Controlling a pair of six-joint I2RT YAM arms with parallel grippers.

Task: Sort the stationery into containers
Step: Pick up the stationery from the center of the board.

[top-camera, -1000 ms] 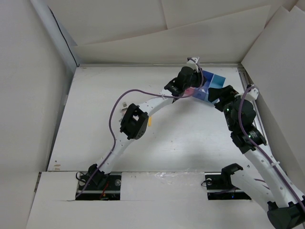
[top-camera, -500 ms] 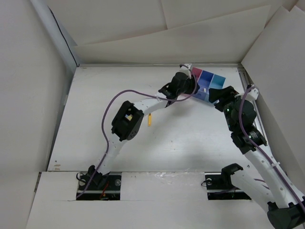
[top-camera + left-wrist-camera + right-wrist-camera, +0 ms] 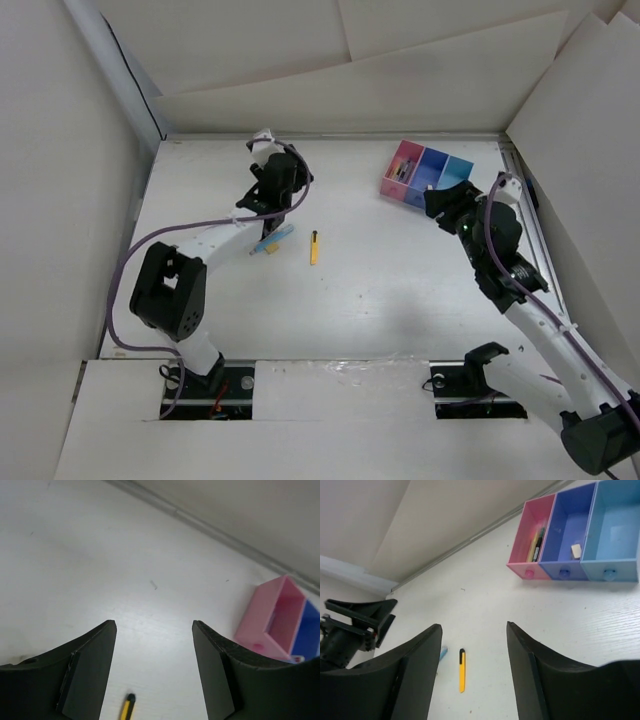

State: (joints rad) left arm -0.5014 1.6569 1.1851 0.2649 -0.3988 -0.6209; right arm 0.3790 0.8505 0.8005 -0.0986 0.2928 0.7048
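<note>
Left claw (image 3: 154, 625): fingers apart, nothing between them, over the far left of the counter (image 3: 400, 290).
Yellow pen (image 3: 313, 246): flat on the counter; its dark tip shows low between the left claw's fingers, touching neither.
Light blue pen (image 3: 272, 240): just left of the yellow pen, beside the left arm.
Right claw (image 3: 474, 627): fingers apart, empty, just near of the tray.
Tray (image 3: 447, 180): far right; pink compartment (image 3: 522, 550) holds pens (image 3: 536, 544), dark blue compartment (image 3: 560, 535) holds a small white block (image 3: 576, 551).

One three-compartment tray (image 3: 543, 570) — two pens (image 3: 536, 543) in pink, one white piece (image 3: 576, 550) in blue — plus one yellow pen (image 3: 313, 247), one light-blue pen (image 3: 272, 240).
</note>
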